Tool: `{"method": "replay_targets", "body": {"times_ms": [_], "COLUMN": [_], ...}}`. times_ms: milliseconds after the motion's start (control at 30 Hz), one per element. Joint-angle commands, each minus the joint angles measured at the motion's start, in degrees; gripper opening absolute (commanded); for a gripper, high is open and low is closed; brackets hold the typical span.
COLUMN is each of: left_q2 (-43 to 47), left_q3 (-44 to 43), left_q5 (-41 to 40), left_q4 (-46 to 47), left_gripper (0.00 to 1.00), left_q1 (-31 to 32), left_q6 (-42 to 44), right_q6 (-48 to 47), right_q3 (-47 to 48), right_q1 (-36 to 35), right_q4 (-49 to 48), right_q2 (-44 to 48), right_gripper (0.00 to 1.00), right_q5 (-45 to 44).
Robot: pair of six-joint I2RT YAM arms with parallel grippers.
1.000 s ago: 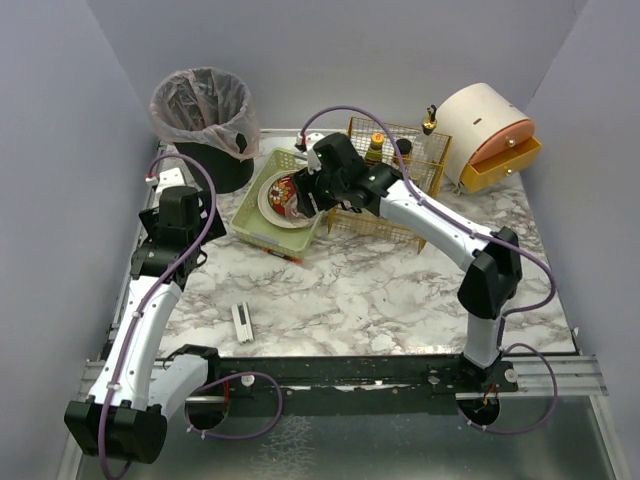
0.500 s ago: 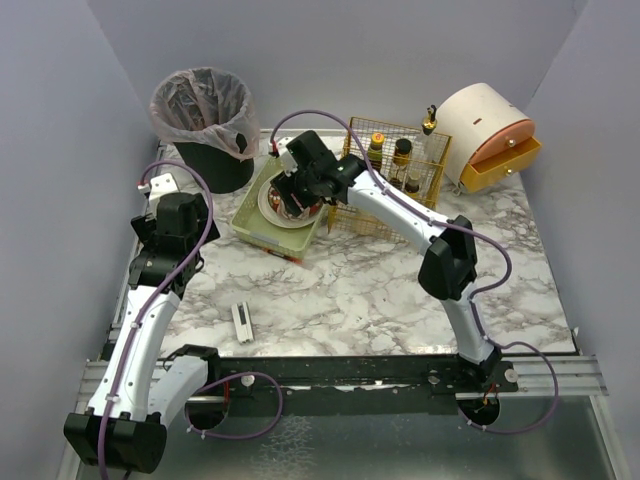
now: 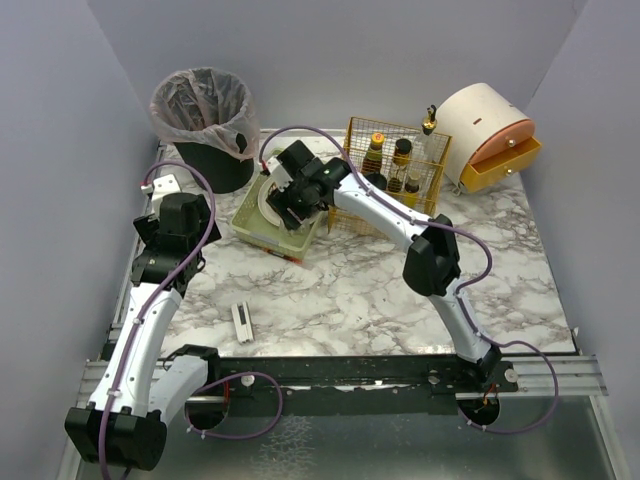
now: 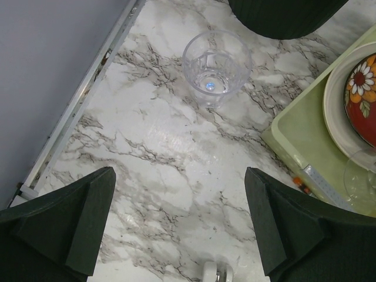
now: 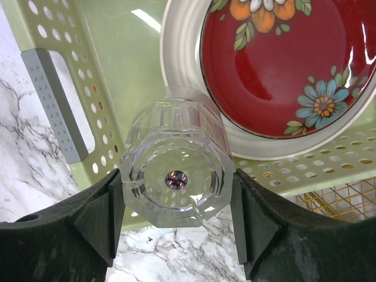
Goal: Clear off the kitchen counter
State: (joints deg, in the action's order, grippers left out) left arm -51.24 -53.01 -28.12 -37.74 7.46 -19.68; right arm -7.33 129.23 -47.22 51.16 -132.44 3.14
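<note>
The marble kitchen counter [image 3: 380, 290] holds a pale green tray [image 3: 258, 222] at the back left. My right gripper [image 5: 174, 220] is shut on a clear faceted glass [image 5: 174, 176], its base towards the camera, over the tray's perforated edge [image 5: 111, 76]. In the tray a red flowered bowl [image 5: 282, 64] sits on a cream plate [image 5: 176, 70]. My left gripper [image 4: 182, 223] is open and empty above bare counter [image 4: 170, 135]. A second clear glass [image 4: 216, 67] stands upright ahead of it, left of the tray [image 4: 299, 132].
A black bin with a pink liner [image 3: 205, 125] stands at the back left. A yellow wire basket with bottles [image 3: 395, 170] is right of the tray, a round drawer box [image 3: 490, 135] at the back right. A small white object [image 3: 242, 322] lies near the front.
My right arm has lowered the glass over the tray. My left arm has shifted slightly.
</note>
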Motion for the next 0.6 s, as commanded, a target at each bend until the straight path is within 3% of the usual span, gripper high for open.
{"method": "replay_targets", "body": {"times_ms": [0,233,567], "left_q2": [-0.23,-0.90,-1.39], "left_q3": [0.72,0.72,0.72], "left_q5": [-0.11,0.08,0.24], "left_q4": [0.99,1.06,1.06], "left_gripper": [0.99,0.99,0.99], "left_q1": [-0.26,-0.33,-0.28], "left_q6": [-0.09,-0.01,0.08], "right_q6": [-2.30,-1.87,-1.37], "right_q3": [3.09,3.21,0.97], "right_q1": [-0.99,-1.29,-1.38], "right_q4": [4.77,6.28,3.98], "right_q2": [-2.51,-4.52,-4.62], "right_gripper": [0.00,0.07,0.44], "right_q5": [3.21,3.32,2.51]}}
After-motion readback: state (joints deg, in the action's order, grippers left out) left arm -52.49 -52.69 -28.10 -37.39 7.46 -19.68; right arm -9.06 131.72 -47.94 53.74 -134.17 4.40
